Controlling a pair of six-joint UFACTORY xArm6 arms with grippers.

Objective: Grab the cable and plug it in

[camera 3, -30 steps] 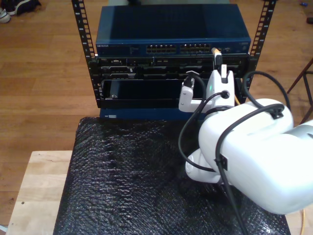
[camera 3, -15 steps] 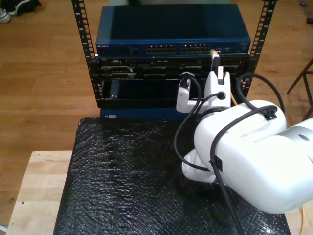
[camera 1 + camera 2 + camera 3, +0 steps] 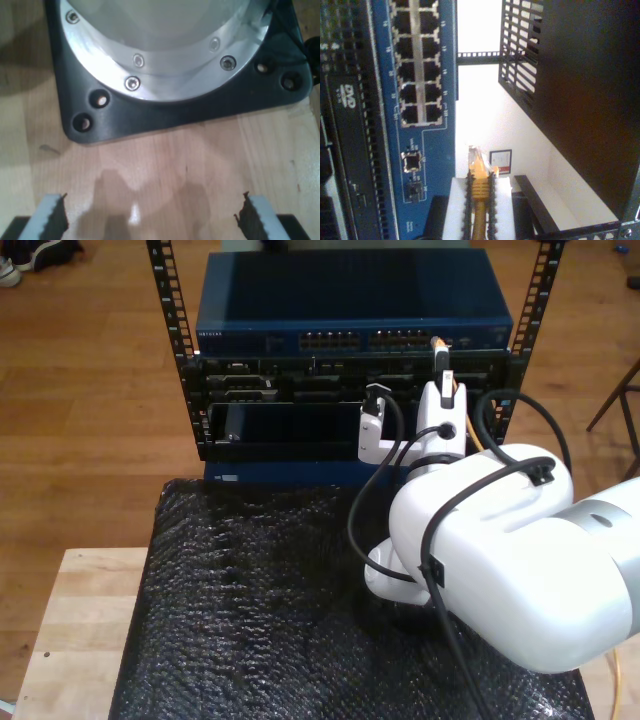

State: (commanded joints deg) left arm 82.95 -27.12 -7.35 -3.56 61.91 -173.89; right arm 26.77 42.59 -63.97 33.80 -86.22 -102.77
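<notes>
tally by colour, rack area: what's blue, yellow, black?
Blue: 2, the switch and the unit at the bottom of the rack
Yellow: 1, the cable in my second gripper
Black: 2, the rack and the mat
Total: 5

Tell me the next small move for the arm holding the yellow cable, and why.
Probably a short sideways shift toward the port block, then ease forward. My second gripper is shut on the yellow cable, and its clear plug points past the edge of the blue switch, not yet at any of the ports. In the exterior view the plug sits just short of the switch face.
</notes>
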